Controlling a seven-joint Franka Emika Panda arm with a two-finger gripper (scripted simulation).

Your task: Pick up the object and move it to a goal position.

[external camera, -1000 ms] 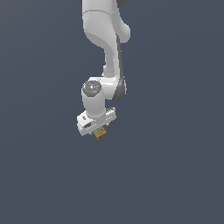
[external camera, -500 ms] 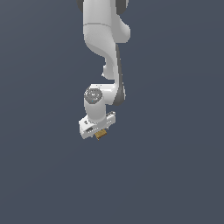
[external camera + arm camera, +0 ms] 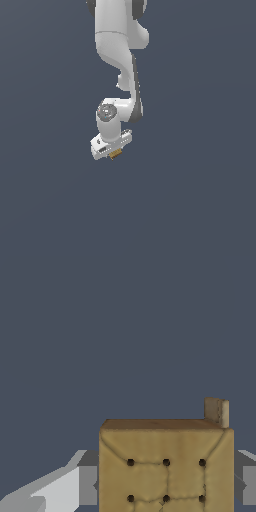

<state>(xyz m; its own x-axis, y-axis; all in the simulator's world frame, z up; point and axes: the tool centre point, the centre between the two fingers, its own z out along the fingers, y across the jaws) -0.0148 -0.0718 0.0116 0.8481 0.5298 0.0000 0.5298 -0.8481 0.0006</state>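
plain slate-grey backdrop, featureless

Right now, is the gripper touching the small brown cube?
Touching. In the wrist view the cube fills the space between the grey fingers, both pressed on its sides; in the exterior view it hangs under the gripper.

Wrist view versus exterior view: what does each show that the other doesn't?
Only the wrist view shows the small tan-brown cardboard-coloured cube in detail: dark dots, seam lines, a small tab at one corner, with grey fingers on either side. Only the exterior view shows the white arm reaching down from above. Both show the cube in the white gripper, against plain dark blue-grey.
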